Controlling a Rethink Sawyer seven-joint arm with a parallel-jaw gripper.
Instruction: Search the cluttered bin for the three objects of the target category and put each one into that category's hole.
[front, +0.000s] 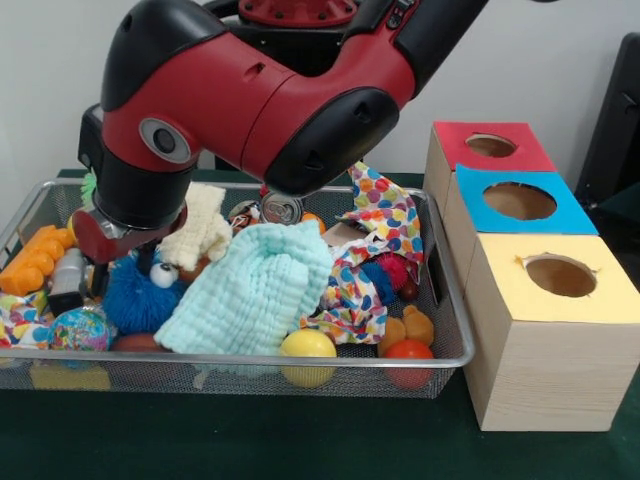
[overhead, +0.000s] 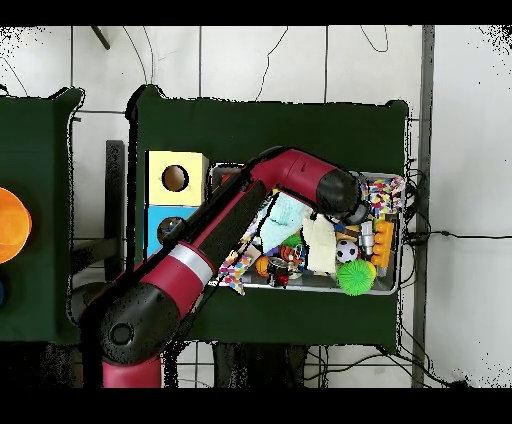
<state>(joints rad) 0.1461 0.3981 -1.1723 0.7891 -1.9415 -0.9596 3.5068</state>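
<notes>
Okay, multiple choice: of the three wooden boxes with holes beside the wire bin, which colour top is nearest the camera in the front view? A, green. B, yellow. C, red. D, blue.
B: the wooden box with the yellow top sits at the front of the row, the blue-topped box behind it and the red-topped box farthest back.

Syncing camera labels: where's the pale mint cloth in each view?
Front view: the mint cloth lies at the middle of the wire bin, draped toward its near rim.
Overhead view: the mint cloth lies in the bin's upper middle, partly under the arm.
Shared landmark: the yellow-topped box beside the bin.
</notes>
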